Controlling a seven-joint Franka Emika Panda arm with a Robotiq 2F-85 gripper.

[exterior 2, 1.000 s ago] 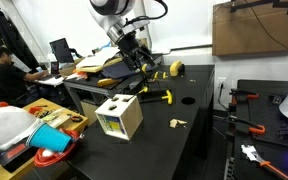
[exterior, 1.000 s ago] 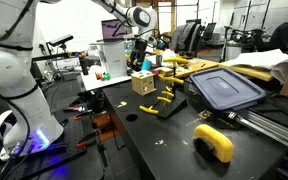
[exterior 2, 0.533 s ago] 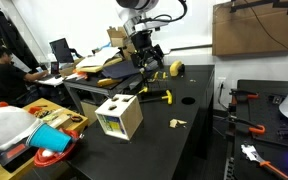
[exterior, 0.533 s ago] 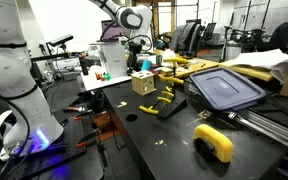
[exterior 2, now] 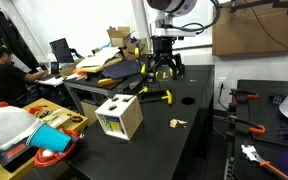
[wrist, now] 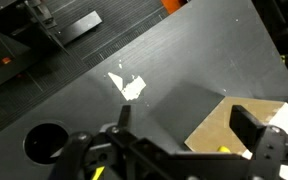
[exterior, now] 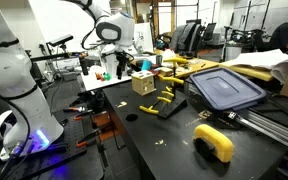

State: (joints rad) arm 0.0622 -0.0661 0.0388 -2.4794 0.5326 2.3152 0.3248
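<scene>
The end effector (exterior 2: pixel 164 72) hangs in the upper middle of an exterior view, fingers spread wide with nothing between them. Just below it in that frame a yellow-handled tool (exterior 2: pixel 166 96) lies flat on the black desk (exterior 2: pixel 199 150). In the wrist view the wooden box (wrist: pixel 246 128) sits at the lower right, its edges running diagonally across the frame. It is about as wide as tall, so no long axis shows. In an exterior view the box (exterior 2: pixel 119 118) stands upright left of centre, one cut-out face turned toward the lower left. In the wrist view a pale scrap (wrist: pixel 130 87) lies apart from it, above a round hole (wrist: pixel 46 141) at the lower left.
</scene>
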